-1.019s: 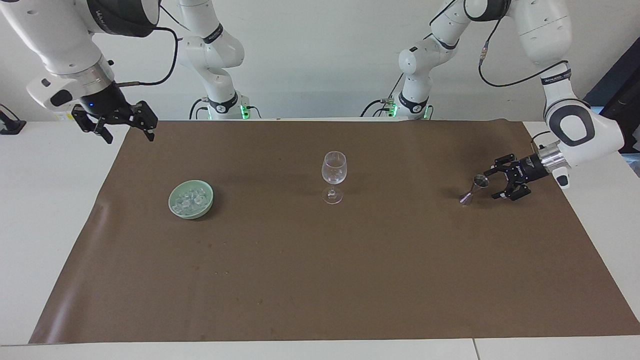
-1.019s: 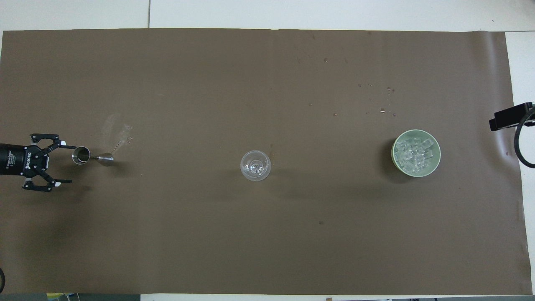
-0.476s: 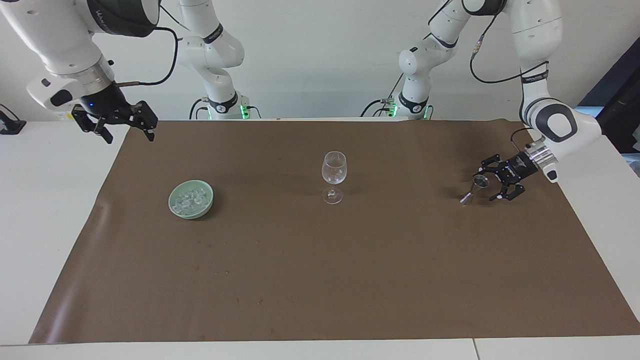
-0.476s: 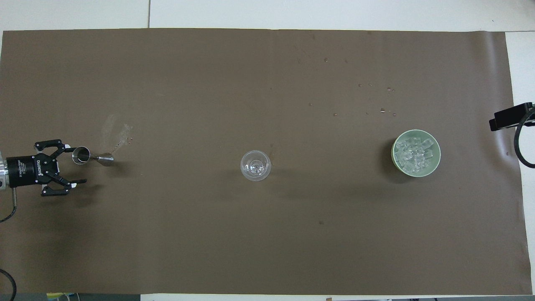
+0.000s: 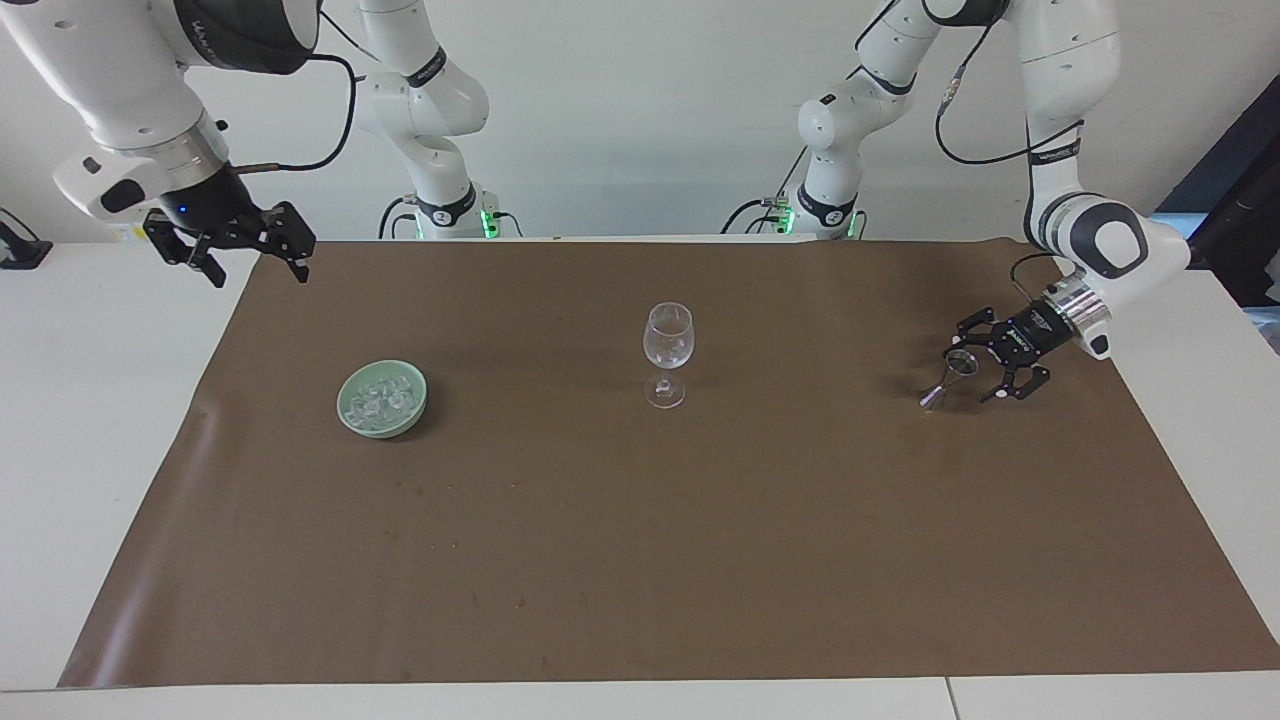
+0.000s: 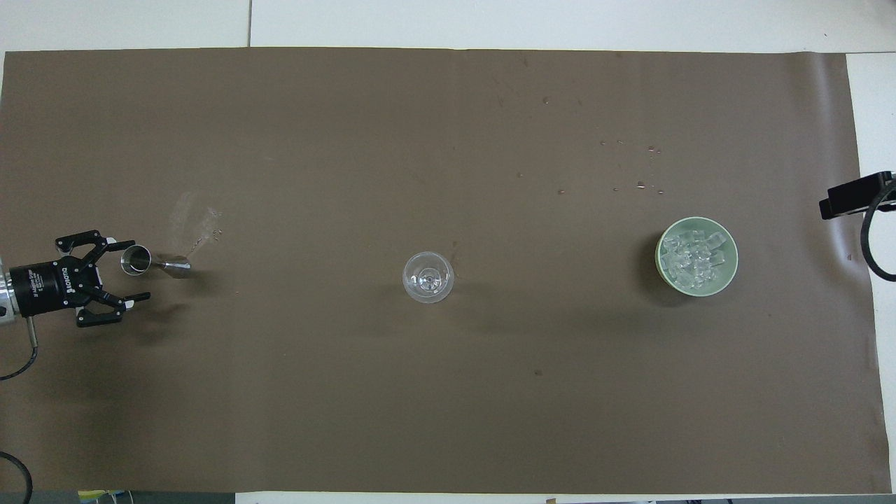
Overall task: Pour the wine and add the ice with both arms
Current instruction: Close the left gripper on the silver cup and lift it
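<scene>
At the right of the facing view, the left gripper (image 5: 975,374) hangs low over the brown mat (image 5: 640,560), its fingers spread wide and grasping nothing; a small metal jigger (image 5: 948,376) stands just in front of it, one fingertip close beside the cup, whether touching I cannot tell. In the overhead view the same left gripper (image 6: 124,271) sits at the left edge, the jigger (image 6: 150,261) right by it. The empty wine glass (image 5: 667,352) stands upright mid-frame. The ice (image 5: 384,399) lies heaped in a pale green bowl (image 5: 381,424) at centre left. The right gripper (image 5: 255,262) waits at upper left, released, raised over the mat's edge
</scene>
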### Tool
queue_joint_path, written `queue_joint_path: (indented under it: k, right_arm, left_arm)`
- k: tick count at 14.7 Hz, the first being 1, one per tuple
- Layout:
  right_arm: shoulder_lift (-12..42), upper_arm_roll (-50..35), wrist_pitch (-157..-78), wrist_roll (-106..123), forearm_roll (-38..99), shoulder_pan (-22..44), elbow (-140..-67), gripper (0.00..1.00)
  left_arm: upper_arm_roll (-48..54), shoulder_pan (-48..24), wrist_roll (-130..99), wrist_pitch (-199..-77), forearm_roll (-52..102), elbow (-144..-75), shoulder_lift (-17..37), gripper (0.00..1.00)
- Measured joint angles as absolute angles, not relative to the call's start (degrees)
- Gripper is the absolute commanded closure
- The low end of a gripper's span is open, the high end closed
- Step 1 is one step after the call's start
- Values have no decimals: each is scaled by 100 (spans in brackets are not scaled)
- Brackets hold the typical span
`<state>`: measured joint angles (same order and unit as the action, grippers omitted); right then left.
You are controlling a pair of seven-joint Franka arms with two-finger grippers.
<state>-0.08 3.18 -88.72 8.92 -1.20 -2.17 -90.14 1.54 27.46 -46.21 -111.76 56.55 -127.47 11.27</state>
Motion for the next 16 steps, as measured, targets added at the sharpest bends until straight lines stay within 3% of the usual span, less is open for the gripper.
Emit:
queue_joint_path:
  k: [11, 13, 15, 16]
  right_arm:
    - [-9, 318, -8872, 892, -120, -217, -9014, 0]
    - [-9, 318, -8872, 892, -120, -217, -9014, 0]
    - [-9, 318, -8872, 892, -120, -217, -9014, 0]
    - [-9, 318, -8872, 892, -120, -217, -9014, 0]
  left_arm:
    - [253, 2689, -4246, -11530, 6471, -13147, 1010, 7]
    - [256, 2575, -4224, -11615, 6561, -13177, 990, 13]
    - [258, 2548, -4214, -11643, 6580, -13185, 977, 33]
    - [255, 2549, -4207, -11651, 6581, -13187, 972, 54]
